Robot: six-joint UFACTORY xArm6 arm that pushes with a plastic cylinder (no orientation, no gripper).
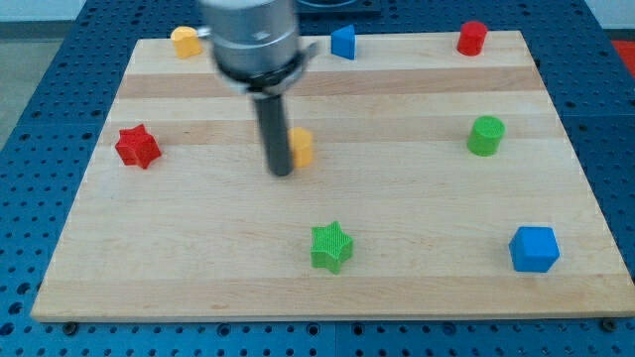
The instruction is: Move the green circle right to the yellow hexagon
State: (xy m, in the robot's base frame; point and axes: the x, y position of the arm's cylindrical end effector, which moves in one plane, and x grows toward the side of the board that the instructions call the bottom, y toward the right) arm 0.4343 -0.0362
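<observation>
The green circle [486, 135] stands at the view's right on the wooden board [198, 248]. The yellow hexagon [301, 146] sits near the board's middle, partly hidden behind my rod. My tip [281, 172] is just left of and touching or almost touching the yellow hexagon, far to the left of the green circle.
A red star [137, 146] is at the left. A green star [331, 246] is at bottom middle. A blue cube [534, 248] is at bottom right. Along the top edge are a yellow block [185, 42], a blue block [343, 42] and a red block [472, 37].
</observation>
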